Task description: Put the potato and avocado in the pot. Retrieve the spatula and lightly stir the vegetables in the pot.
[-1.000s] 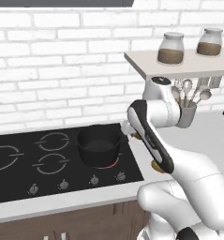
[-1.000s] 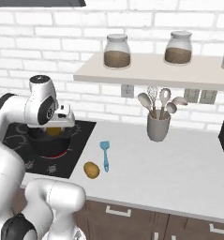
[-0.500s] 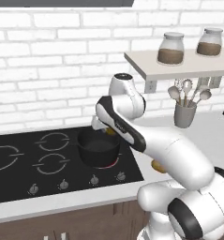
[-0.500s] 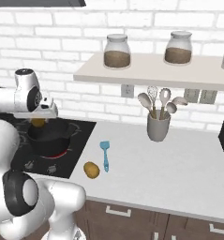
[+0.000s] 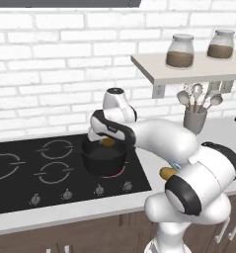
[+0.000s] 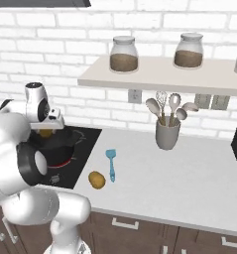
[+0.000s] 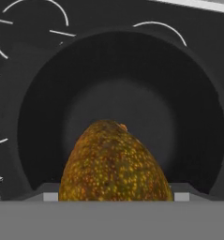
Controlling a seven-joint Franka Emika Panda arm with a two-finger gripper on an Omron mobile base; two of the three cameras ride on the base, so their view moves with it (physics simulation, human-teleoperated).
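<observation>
Now the avocado (image 7: 114, 164) sits gripped between the jaws, above the pot (image 7: 120, 108).

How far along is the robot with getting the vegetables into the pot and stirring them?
Nothing is in the pot yet; its bottom looks bare. In hand: the gripper holds the avocado right above the pot, not yet released. Left to do: the potato lies on the counter beside the spatula, which is untouched, so stirring hasn't begun.
</observation>
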